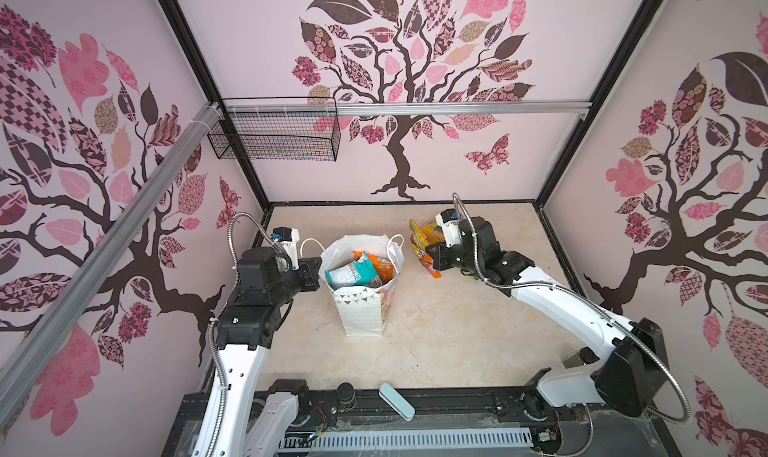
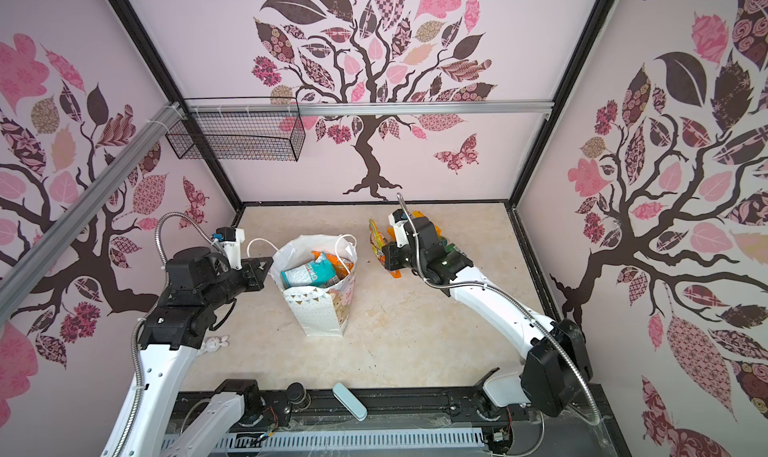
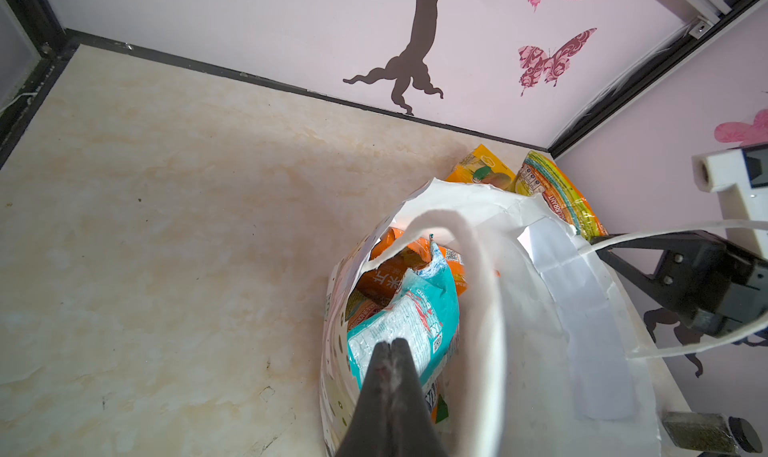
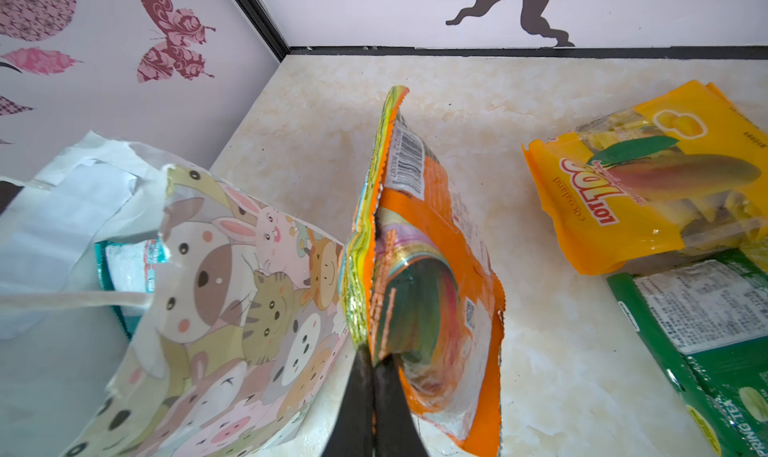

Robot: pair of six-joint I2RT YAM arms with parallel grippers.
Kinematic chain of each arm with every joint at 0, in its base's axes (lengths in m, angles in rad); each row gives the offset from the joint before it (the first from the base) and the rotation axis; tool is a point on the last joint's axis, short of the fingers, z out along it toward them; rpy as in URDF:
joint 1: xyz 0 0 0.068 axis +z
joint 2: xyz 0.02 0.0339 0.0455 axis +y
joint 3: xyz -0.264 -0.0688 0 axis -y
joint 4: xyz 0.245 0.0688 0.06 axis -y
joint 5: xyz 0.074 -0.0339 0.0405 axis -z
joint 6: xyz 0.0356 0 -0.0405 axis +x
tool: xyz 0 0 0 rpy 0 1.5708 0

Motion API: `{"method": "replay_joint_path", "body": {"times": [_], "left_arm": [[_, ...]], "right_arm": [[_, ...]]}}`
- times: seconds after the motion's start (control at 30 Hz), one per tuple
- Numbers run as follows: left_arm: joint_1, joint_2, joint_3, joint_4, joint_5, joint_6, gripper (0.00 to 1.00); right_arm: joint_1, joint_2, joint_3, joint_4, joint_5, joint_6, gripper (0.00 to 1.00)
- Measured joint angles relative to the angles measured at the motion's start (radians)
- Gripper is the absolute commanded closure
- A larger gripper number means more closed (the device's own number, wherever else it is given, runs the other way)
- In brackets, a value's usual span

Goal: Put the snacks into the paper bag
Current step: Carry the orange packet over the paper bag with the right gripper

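The white paper bag (image 1: 360,309) (image 2: 320,309) stands open mid-table, with a teal packet (image 1: 347,273) (image 3: 399,326) and orange packets (image 1: 380,265) inside. My left gripper (image 1: 318,268) (image 3: 392,343) is shut at the bag's left rim, and nothing shows between its tips. A cord handle (image 3: 478,276) loops beside it. My right gripper (image 1: 429,254) (image 4: 374,356) is shut on a multicolour snack packet (image 1: 417,236) (image 4: 419,276), held on edge just right of the bag (image 4: 232,292). A yellow mango packet (image 4: 648,184) and a green tea packet (image 4: 706,342) lie on the table beyond it.
A pale blue case (image 1: 397,401) and a black-lidded jar (image 1: 345,392) sit at the table's front edge. A black wire basket (image 1: 274,137) hangs on the back wall at the left. A small white toy (image 2: 216,344) lies beside the left arm.
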Motion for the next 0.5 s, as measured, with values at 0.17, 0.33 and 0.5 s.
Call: {"method": "replay_joint_path", "body": {"times": [0.17, 0.33, 0.5], "left_arm": [[0.0, -0.003, 0.0, -0.001, 0.001, 0.0, 0.98], [0.0, -0.007, 0.0, -0.003, 0.003, 0.0, 0.98], [0.0, -0.009, 0.0, -0.004, 0.004, 0.0, 0.98]], "right_arm": [[0.0, -0.052, 0.04, -0.053, -0.009, 0.006, 1.0], [0.0, -0.093, 0.12, -0.108, -0.027, 0.001, 1.0], [0.0, -0.124, 0.183, -0.142, -0.063, 0.0, 1.0]]}}
